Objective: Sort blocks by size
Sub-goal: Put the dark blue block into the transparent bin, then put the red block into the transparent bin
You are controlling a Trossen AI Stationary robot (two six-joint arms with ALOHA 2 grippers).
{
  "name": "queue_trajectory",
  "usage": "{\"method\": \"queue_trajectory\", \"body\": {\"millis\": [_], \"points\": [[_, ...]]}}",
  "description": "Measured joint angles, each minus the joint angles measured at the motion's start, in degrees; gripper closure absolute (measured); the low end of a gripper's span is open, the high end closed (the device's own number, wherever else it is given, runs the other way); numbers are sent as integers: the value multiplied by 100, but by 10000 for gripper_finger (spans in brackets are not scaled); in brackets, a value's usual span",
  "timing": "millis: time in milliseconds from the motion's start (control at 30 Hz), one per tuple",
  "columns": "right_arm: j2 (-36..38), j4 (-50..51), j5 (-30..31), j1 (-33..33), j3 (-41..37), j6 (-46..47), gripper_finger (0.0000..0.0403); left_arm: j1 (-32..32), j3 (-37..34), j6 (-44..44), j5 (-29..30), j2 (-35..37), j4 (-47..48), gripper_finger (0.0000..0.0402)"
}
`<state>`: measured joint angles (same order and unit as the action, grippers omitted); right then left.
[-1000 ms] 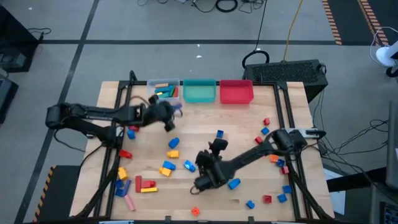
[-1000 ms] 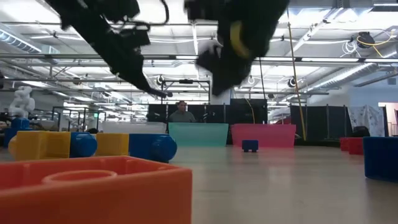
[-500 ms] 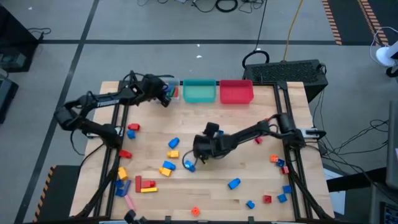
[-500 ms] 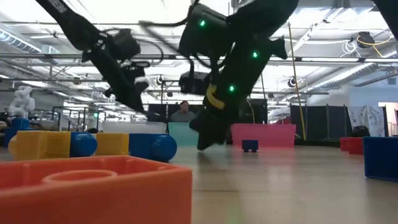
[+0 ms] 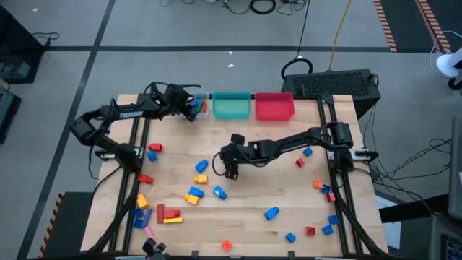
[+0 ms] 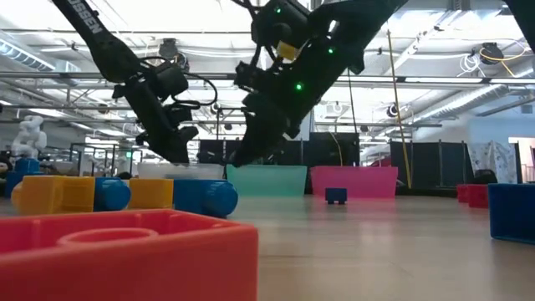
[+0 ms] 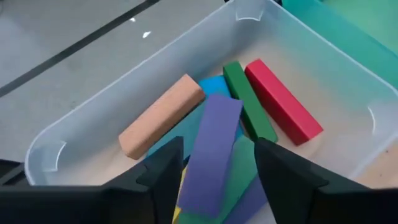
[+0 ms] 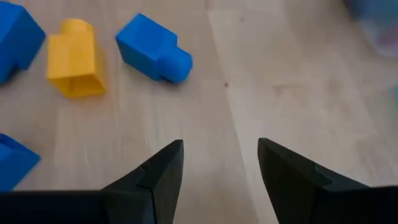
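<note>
While the left tool (image 7: 214, 171) hangs spread and empty over the clear bin (image 7: 112, 93), the right tool (image 8: 217, 165), parted, hovers near a blue block (image 8: 152, 48) on the bench (image 8: 280, 81); light, rigid, best pinched across flat sides.

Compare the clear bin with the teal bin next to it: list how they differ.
The clear bin has see-through walls; the teal bin is opaque. The clear bin holds long bars, among them a purple bar and a red bar; the teal bin looks empty from above. The left gripper hangs open over the clear bin; none is over the teal bin. Both are rectangular, at the table's far edge.
</note>
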<state>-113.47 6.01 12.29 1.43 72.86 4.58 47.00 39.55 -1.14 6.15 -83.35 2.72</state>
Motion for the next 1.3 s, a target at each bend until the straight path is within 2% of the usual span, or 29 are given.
{"method": "queue_trajectory", "body": {"millis": [133,300,533,767,900,1000,1167,1300], "points": [[0,-502,-172,33,4,-105,209,-90,0,14,15,374,572,191],[-24,-1396,-1075,220,8,-122,209,-599,3,210,14,1366,1685,203],[-41,-2174,-1130,695,9,-446,209,-2134,4,104,11,2653,2886,240],[-41,-2449,-1102,1171,9,-567,209,-3857,4,-698,-26,3189,3703,258],[-41,-2437,-1084,1331,9,-421,209,-4804,4,-1477,-272,3211,3808,259],[-42,-2363,-1084,1425,9,-305,209,-5375,4,-2420,-638,3156,3916,259],[-43,-2069,-1018,1493,9,-234,209,-5932,4,-4897,-1073,3045,4205,259],[-43,-1611,-580,1473,10,-327,209,-6285,4,-6666,-1300,2902,4508,259]]}}
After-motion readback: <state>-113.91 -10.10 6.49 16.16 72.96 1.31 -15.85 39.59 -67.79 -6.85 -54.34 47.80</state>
